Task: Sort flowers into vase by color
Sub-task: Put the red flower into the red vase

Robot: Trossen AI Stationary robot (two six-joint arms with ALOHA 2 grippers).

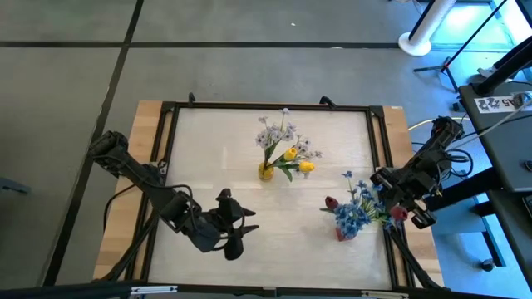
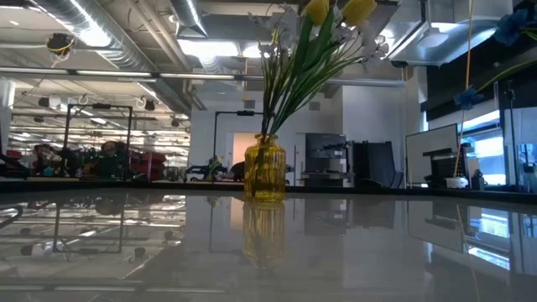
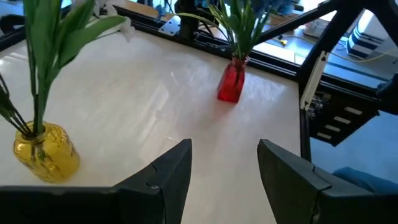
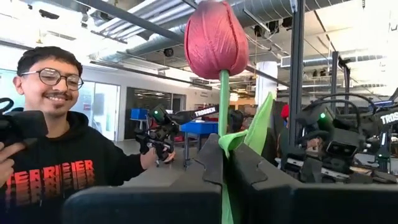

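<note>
A yellow glass vase point(image 1: 266, 172) stands mid-table with white-lavender and yellow flowers point(image 1: 287, 145) in it; the low view shows this vase point(image 2: 265, 170) and the left wrist view shows it too point(image 3: 46, 152). A red vase point(image 1: 342, 232) holds blue flowers point(image 1: 356, 208) and a red-pink head point(image 1: 330, 202). My right gripper point(image 1: 397, 208) is at the table's right edge beside the red vase, shut on a red-pink tulip point(image 4: 216, 37). My left gripper point(image 3: 224, 168) is open, raised over the near left part of the table point(image 1: 237, 228), touching nothing. My right gripper pinches the tulip's green stem point(image 4: 224, 134) between its two fingers point(image 4: 208, 165), with a green leaf point(image 4: 261, 124) caught beside it. The red-pink head stands out past the fingertips. The flower is lifted clear of the table.
A black frame point(image 1: 166, 124) runs round the table. The red vase point(image 3: 231, 81) stands close to the right edge. A person in a dark hoodie point(image 4: 56, 149) stands in the room beyond the table. Bare tabletop point(image 1: 216, 158) lies between the two vases and on the left.
</note>
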